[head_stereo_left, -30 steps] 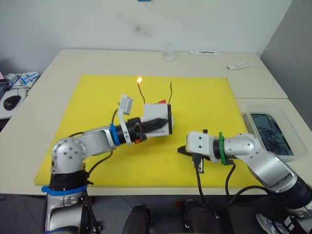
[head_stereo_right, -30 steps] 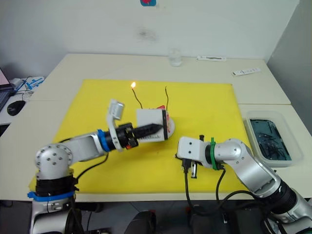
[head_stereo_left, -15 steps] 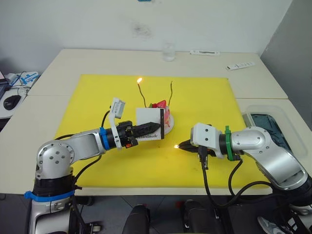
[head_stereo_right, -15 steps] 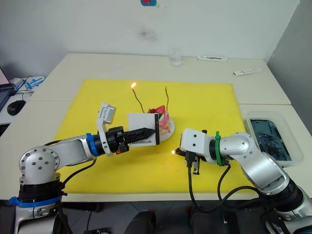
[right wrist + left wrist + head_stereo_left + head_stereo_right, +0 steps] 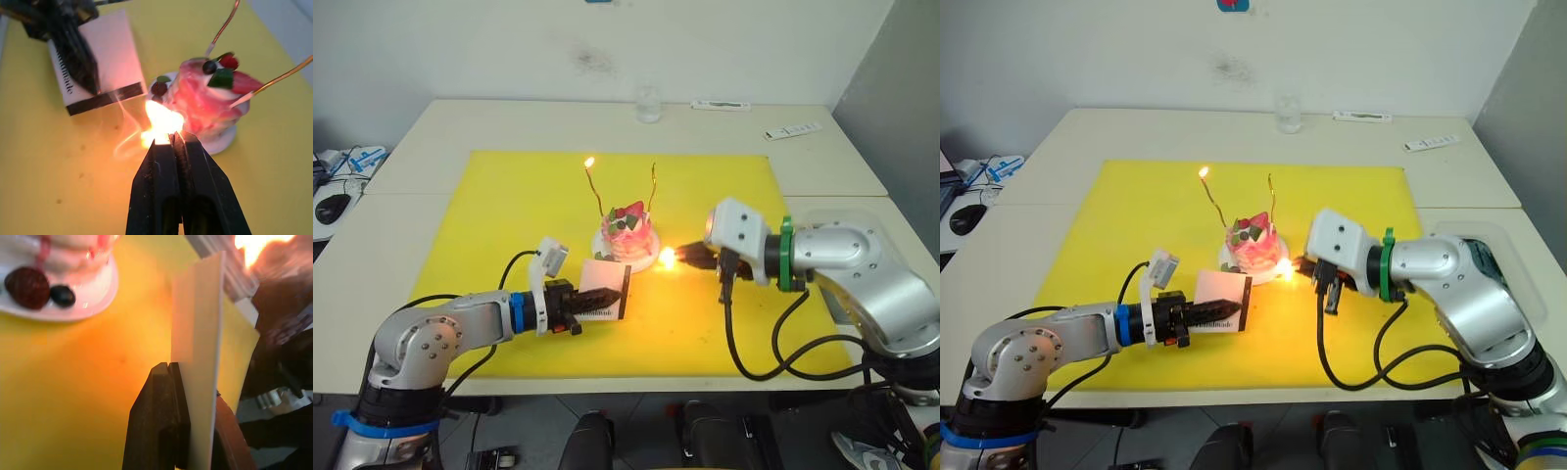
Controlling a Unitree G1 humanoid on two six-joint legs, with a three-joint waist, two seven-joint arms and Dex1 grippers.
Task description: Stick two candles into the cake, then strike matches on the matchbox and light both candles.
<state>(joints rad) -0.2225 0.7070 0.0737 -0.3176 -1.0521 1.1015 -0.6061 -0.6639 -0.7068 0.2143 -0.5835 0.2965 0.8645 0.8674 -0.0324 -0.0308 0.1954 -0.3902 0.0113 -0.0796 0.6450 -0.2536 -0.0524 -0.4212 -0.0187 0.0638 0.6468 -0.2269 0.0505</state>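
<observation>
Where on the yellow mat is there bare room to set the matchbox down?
Bare: the yellow mat left of the cake, and its far right corner. Crowded: the middle, with the left tool holding the matchbox and the right tool holding a burning match.

this looks like a robotics lab or office test room, not a home; pale beige counters (image 5: pixel 558 122) are pushed together into one work surface against a bare white wall (image 5: pixel 509 49); a bright yellow mat (image 5: pixel 509 196) marks out a staged work area on them; at the robot's far left lie a black computer mouse (image 5: pixel 333 207) and a tangle of cables (image 5: pixel 357 157); along the far edge stand a small clear glass (image 5: pixel 649 103) and two flat white remote-like devices (image 5: pixel 795 130); at the robot's right sits a clear plastic tray (image 5: pixel 813 217); loose black cables (image 5: pixel 744 338) hang from the robot's arm.
</observation>
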